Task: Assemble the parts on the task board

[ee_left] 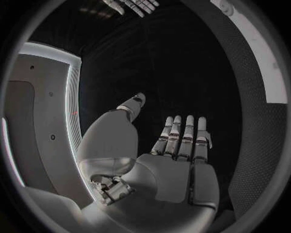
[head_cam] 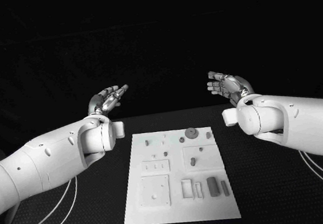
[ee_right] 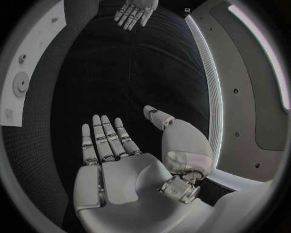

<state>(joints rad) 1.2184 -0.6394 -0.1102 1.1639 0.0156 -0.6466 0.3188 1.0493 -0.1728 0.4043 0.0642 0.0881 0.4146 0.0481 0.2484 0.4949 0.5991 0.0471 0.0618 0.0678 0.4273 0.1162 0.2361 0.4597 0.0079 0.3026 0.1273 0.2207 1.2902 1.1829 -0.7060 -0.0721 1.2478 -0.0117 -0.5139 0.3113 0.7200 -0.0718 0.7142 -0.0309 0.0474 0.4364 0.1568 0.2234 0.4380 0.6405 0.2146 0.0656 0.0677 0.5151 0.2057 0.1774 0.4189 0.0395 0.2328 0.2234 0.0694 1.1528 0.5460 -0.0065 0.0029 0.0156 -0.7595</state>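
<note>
Both the left hand (head_cam: 108, 100) and right hand (head_cam: 227, 85) hovered released beyond the far edge of the task board (head_cam: 171, 212); reaching for a part (head_cam: 212, 185) called for a slow, centred descent.

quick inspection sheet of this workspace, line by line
surface: black table, textured mat.
job's things: white board lying flat mid-table; small grey parts on it, none held.
clutter: nothing seen.
hands: left hand and right hand raised beyond the board, fingers apart, holding nothing.
cables: white cables hang under both arms.
surroundings: dark backdrop.
</note>
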